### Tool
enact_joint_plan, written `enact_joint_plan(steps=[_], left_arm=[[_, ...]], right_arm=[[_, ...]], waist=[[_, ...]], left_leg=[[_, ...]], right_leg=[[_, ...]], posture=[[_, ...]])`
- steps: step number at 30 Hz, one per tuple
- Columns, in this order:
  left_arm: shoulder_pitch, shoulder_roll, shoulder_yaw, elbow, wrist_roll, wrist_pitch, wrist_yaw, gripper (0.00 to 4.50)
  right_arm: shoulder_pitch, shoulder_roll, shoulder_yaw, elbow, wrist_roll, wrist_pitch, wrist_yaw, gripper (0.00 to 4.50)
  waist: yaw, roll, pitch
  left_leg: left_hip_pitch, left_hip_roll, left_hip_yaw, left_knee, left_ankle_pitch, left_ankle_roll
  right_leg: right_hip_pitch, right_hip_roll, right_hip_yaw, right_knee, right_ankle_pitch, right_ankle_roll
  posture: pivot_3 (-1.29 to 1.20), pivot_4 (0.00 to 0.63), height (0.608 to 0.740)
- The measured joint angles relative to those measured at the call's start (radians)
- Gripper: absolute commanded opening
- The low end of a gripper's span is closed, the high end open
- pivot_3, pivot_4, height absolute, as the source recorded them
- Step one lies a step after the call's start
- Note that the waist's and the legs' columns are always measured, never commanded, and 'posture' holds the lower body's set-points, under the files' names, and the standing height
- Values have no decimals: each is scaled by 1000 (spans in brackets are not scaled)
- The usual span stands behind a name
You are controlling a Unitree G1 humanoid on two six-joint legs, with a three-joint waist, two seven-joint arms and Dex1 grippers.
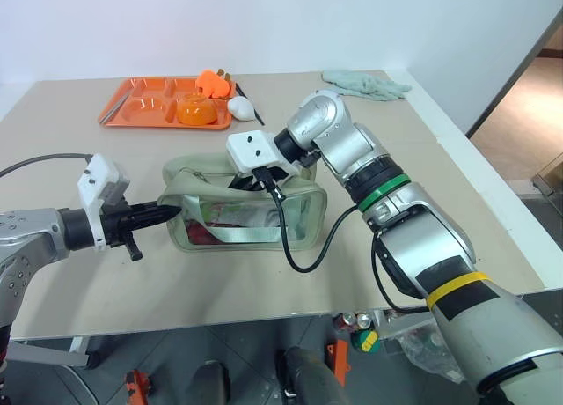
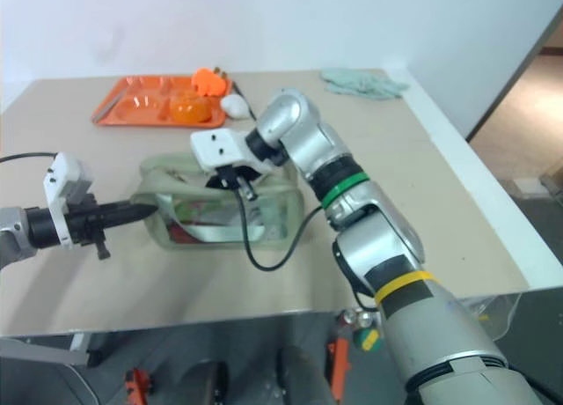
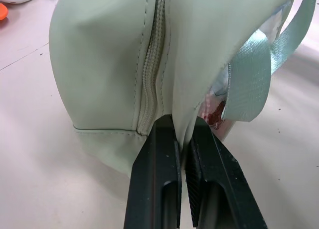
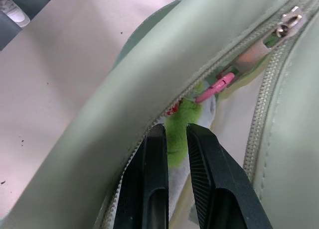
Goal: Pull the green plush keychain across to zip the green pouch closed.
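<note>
1. The green pouch [image 1: 242, 213] lies on the table [image 1: 106, 282], well in front of the orange tray [image 1: 141, 101].
2. The left gripper [image 3: 183, 144] pinches the pouch's end fabric beside the zip.
3. The right gripper [image 4: 175, 139] pinches the green plush keychain [image 4: 180, 127] at the pouch's open zip.

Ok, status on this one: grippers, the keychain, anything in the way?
Left gripper shut on green pouch end. Right gripper shut on green plush keychain. Zip slider mid-track, pouch part open. Nothing blocking.
</note>
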Motion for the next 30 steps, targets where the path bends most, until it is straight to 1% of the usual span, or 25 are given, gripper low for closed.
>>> enact_joint_plan(steps=[6, 7, 30], left_arm=[[0, 0, 0, -1, 0, 0, 5, 0], [0, 0, 0, -1, 0, 0, 5, 0], [0, 0, 0, -1, -5, 0, 5, 0]], right_arm=[[16, 1, -1, -23, 1, 2, 2, 383], [17, 1, -1, -24, 1, 2, 2, 729], [20, 0, -19, -35, 18, 31, 8, 729]], waist=[[0, 0, 0], [0, 0, 0], [0, 0, 0]], left_leg=[[0, 0, 0, 0, 0, 0], [0, 0, 0, 0, 0, 0], [0, 0, 0, 0, 0, 0]], right_leg=[[0, 0, 0, 0, 0, 0], [0, 0, 0, 0, 0, 0], [0, 0, 0, 0, 0, 0]], posture=[[0, 150, 740], [0, 150, 740], [0, 150, 740]])
